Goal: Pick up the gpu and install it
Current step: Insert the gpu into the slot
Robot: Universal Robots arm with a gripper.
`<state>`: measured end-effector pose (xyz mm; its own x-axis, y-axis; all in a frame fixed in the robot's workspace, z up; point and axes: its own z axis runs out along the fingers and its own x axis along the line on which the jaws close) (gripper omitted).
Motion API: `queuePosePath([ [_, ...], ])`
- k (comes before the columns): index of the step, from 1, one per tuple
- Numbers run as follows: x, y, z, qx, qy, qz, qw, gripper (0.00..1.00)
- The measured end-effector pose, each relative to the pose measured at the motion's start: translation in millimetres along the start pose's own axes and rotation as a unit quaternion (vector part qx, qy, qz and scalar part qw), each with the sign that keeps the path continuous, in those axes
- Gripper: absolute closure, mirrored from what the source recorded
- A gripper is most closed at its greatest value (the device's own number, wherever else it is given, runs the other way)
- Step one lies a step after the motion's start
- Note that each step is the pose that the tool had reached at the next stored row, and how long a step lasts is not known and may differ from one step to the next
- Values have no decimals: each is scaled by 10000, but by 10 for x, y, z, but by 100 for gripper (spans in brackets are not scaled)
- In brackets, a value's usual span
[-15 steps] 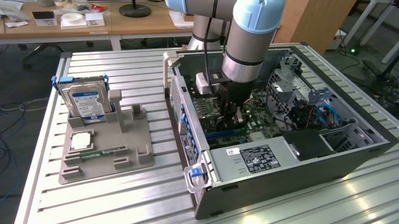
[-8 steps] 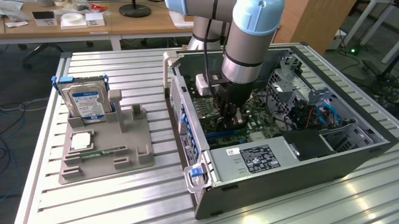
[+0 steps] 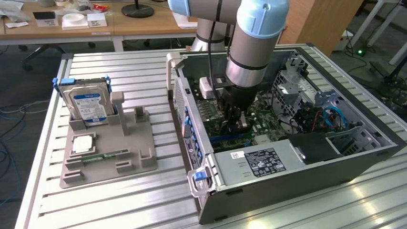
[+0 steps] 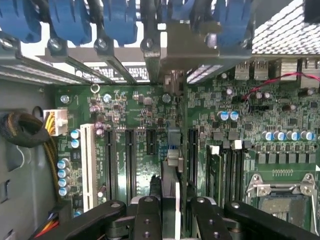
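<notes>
Pincer (image 4: 170,220) is clamped on the gpu (image 4: 174,165) over the motherboard (image 4: 130,115), so I'd keep it upright and push down evenly.

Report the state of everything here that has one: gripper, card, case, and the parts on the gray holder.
computer case: lying on its side, open.
gripper: shut on the gpu, down inside the computer case.
gpu: held edge-on over the motherboard slots; cannot tell whether it is seated.
hard drive: standing upright in the gray holder.
memory stick: standing on its long edge in the gray holder.
</notes>
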<state>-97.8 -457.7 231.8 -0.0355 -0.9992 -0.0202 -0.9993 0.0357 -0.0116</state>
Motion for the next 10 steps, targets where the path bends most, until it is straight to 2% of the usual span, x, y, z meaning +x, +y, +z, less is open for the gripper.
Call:
queuePosePath([
  [10,0,0,2,-1,0,0,10000,73],
])
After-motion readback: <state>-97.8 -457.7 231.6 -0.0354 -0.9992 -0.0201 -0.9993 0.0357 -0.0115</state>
